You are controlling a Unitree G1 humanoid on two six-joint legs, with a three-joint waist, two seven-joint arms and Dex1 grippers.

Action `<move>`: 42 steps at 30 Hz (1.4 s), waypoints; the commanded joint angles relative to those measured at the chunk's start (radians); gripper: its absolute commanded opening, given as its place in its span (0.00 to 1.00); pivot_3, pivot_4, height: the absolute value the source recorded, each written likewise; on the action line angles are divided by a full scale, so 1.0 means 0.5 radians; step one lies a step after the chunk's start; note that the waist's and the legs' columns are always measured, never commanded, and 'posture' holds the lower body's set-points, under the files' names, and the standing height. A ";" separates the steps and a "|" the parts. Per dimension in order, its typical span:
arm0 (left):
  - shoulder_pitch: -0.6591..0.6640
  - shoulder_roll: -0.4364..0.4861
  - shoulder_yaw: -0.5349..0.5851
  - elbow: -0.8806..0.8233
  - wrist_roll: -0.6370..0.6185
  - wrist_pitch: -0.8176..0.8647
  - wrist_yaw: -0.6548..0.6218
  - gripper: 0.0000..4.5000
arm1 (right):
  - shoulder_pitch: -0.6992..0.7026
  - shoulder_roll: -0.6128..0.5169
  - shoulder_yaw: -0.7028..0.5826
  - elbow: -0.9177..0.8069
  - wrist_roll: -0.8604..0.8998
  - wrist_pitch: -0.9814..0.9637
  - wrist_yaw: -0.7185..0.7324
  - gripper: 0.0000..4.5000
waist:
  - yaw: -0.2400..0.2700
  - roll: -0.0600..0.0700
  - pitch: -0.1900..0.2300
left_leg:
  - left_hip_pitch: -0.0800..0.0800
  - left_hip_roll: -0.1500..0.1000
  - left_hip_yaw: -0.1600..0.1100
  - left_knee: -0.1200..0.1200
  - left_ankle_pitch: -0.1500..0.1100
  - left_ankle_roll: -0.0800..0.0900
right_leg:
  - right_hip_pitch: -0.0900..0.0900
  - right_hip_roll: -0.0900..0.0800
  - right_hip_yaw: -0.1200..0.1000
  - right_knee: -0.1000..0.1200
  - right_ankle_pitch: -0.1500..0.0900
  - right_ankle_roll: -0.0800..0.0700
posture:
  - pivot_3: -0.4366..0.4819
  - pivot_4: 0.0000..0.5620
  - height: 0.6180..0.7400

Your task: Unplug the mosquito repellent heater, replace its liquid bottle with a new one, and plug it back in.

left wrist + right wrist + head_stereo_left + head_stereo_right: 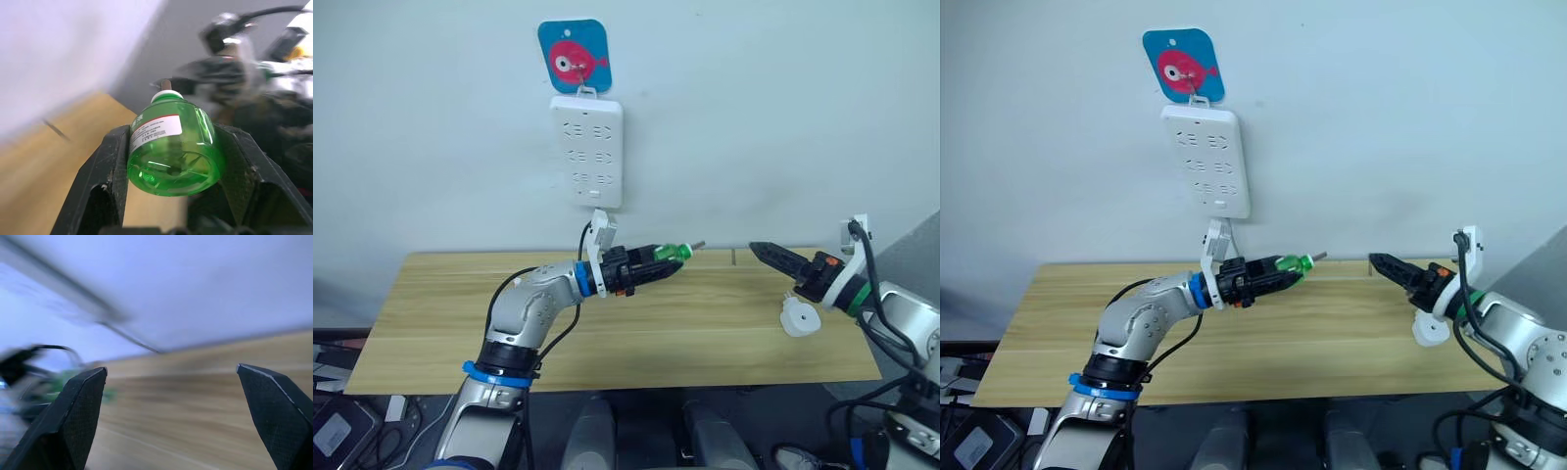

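My left gripper [662, 258] is shut on a green liquid bottle [171, 156] with a white label and a wick at its neck. It holds the bottle above the middle of the wooden table [705, 338], neck pointing right. My right gripper [760, 252] hovers above the table's right side, pointing left toward the bottle. Its fingers [80, 401] stand wide open with nothing between them. The mosquito repellent heater [799, 318], small, white and rounded, lies on the table just below my right wrist.
A long white power strip [587, 152] hangs on the wall above the table's back edge, from a blue plaque with a pink fish [573, 57]. The wall stands right behind the table. Cables and clutter lie on the floor at the lower left.
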 commanded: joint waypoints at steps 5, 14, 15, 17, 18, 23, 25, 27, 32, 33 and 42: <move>-0.066 -0.210 -0.052 -0.047 0.162 -0.304 0.095 0.50 | 0.050 0.006 0.499 -0.259 0.846 -0.819 -1.011 0.98 | -0.024 0.000 0.000 | -0.007 -0.004 0.005 0.000 0.000 0.000 | 0.000 -0.005 0.004 -0.013 0.003 0.008 | 0.67 0.39 1.00; -0.028 -0.296 -0.095 -0.135 0.168 -0.306 0.148 0.50 | 0.046 0.023 0.897 -0.326 0.789 -1.162 -1.134 0.98 | -0.048 0.000 0.000 | -0.005 0.000 0.000 -0.001 0.000 0.000 | 0.000 -0.001 -0.001 -0.011 0.003 0.008 | 0.68 0.38 1.00; -0.019 -0.306 -0.104 -0.152 0.162 -0.298 0.151 0.50 | 0.027 0.030 0.926 -0.324 0.772 -1.190 -1.139 0.98 | -0.050 0.000 0.000 | -0.006 0.000 0.000 0.000 0.000 0.000 | 0.000 -0.001 0.000 -0.011 0.003 0.008 | 0.68 0.38 1.00; 0.003 -0.321 -0.123 -0.190 0.155 -0.282 0.160 0.50 | -0.001 0.032 0.966 -0.318 0.744 -1.243 -1.153 0.98 | -0.052 0.000 0.000 | -0.006 0.000 0.000 0.000 0.000 0.000 | 0.000 -0.001 0.000 -0.011 0.003 0.008 | 0.68 0.37 1.00; 0.008 -0.324 -0.126 -0.199 0.155 -0.278 0.162 0.50 | -0.005 0.026 0.976 -0.317 0.742 -1.260 -1.153 0.98 | -0.051 0.000 0.000 | -0.006 0.000 0.000 0.000 0.000 0.000 | 0.000 -0.001 0.000 -0.011 0.003 0.008 | 0.69 0.37 1.00; 0.048 -0.331 -0.148 -0.253 0.153 -0.254 0.165 0.50 | -0.009 -0.012 1.013 -0.320 0.739 -1.319 -1.149 0.98 | -0.053 0.000 0.000 | -0.005 0.000 0.000 0.000 0.000 0.000 | 0.000 -0.001 0.000 -0.011 0.003 0.008 | 0.69 0.37 1.00; 0.052 -0.334 -0.150 -0.259 0.151 -0.249 0.166 0.50 | -0.001 -0.022 1.032 -0.328 0.747 -1.329 -1.138 0.91 | -0.054 0.000 0.000 | -0.005 0.000 0.000 -0.001 0.000 0.000 | 0.000 -0.001 0.000 -0.011 0.003 0.008 | 0.69 0.36 1.00; 0.056 -0.335 -0.154 -0.264 0.151 -0.246 0.164 0.50 | 0.005 -0.027 1.046 -0.335 0.755 -1.340 -1.136 0.78 | -0.053 0.000 0.000 | -0.005 0.000 0.000 0.000 0.000 0.000 | 0.000 -0.001 -0.001 -0.011 0.003 0.008 | 0.69 0.36 1.00; 0.060 -0.333 -0.161 -0.268 0.150 -0.240 0.156 0.50 | 0.009 -0.047 1.073 -0.341 0.775 -1.362 -1.118 0.38 | -0.053 0.000 0.000 | -0.005 0.000 0.000 0.000 0.000 0.000 | 0.000 -0.001 0.000 -0.011 0.003 0.008 | 0.69 0.35 1.00; 0.060 -0.333 -0.162 -0.267 0.151 -0.239 0.155 0.50 | 0.009 -0.047 1.077 -0.343 0.782 -1.368 -1.118 0.31 | -0.053 0.000 0.000 | -0.005 0.000 0.000 0.000 0.000 0.000 | 0.000 -0.001 0.000 -0.011 0.003 0.008 | 0.69 0.35 1.00; 0.042 -0.277 -0.184 -0.257 0.174 -0.195 0.120 0.85 | 0.044 -0.089 1.066 -0.334 0.760 -1.397 -1.073 0.19 | -0.051 0.000 0.000 | -0.005 0.000 0.000 0.000 0.000 0.000 | 0.000 -0.001 0.000 -0.011 0.003 0.008 | 0.69 0.35 1.00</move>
